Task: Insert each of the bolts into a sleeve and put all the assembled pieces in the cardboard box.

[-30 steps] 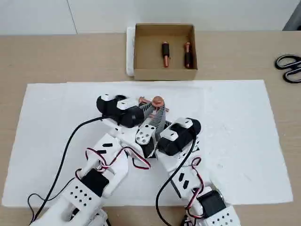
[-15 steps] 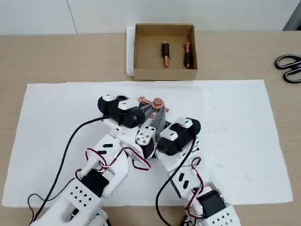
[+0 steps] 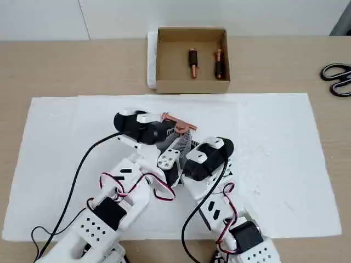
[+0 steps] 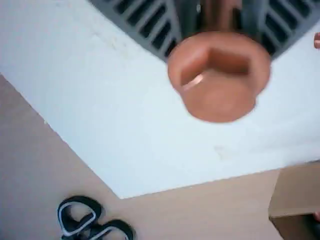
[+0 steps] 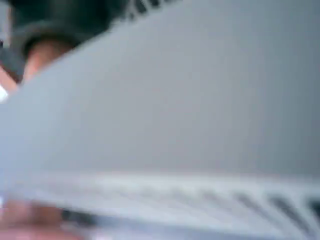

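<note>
1. Left wrist view: the left gripper (image 4: 217,17) is clenched on the bolt (image 4: 219,75).
2. The bolt hangs over the white sheet (image 3: 274,153), on the near side of the cardboard box (image 3: 170,60).
3. Whether the right gripper (image 3: 182,139) grasps anything cannot be told.

On the table (image 3: 66,66), a cardboard box (image 3: 173,63) sits at upper centre, one assembled piece (image 3: 192,56) left of a second assembled piece (image 3: 219,63) inside it. A sheet (image 3: 274,153) spreads below the box. Scissors (image 3: 337,79) lie at the right edge. The left arm (image 3: 118,197) and right arm (image 3: 219,203) stand at lower centre, with a bolt (image 3: 176,121) above the sheet at mid-frame.
</note>
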{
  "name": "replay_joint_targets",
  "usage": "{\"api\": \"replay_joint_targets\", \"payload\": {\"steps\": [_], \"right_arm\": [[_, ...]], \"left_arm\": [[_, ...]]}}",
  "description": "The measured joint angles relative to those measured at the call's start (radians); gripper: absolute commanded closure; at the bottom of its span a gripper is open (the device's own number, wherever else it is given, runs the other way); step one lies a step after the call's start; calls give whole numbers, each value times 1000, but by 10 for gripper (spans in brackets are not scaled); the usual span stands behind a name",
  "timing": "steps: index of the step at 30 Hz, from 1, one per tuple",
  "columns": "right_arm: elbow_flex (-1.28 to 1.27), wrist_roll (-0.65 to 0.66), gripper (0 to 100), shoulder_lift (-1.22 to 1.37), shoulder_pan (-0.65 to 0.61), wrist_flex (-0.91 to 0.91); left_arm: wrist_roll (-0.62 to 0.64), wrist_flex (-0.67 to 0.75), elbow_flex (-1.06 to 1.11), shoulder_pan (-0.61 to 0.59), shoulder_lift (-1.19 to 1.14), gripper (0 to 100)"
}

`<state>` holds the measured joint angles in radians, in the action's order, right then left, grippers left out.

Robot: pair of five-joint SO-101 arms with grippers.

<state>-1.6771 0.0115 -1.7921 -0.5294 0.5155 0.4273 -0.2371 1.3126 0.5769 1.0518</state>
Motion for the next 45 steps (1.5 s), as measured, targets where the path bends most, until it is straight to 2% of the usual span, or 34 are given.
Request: {"api": "replay_joint_targets", "payload": {"steps": [9,15,20,24,27,33,38,41,45], "right_arm": [[0,0,995,0,0,0],[0,0,995,0,0,0],[0,0,995,-2,2,0],[0,0,995,0,2,0],[0,0,995,0,2,0],[0,0,995,0,2,0],[0,0,995,0,12,0],[0,0,995,0,57,0],[0,0,995,0,127,0]], "left_arm": [[6,-40,0,0,2,982],[-34,-106,-2,0,5,860],[-37,-140,-2,-8,3,796],[-37,-241,-58,-9,3,730],[-37,-385,-164,-41,3,696],[-37,-681,-439,-180,3,694],[-40,-799,-606,-322,3,693],[-40,-842,-647,-477,3,693],[-58,-921,-712,-749,3,693]]}}
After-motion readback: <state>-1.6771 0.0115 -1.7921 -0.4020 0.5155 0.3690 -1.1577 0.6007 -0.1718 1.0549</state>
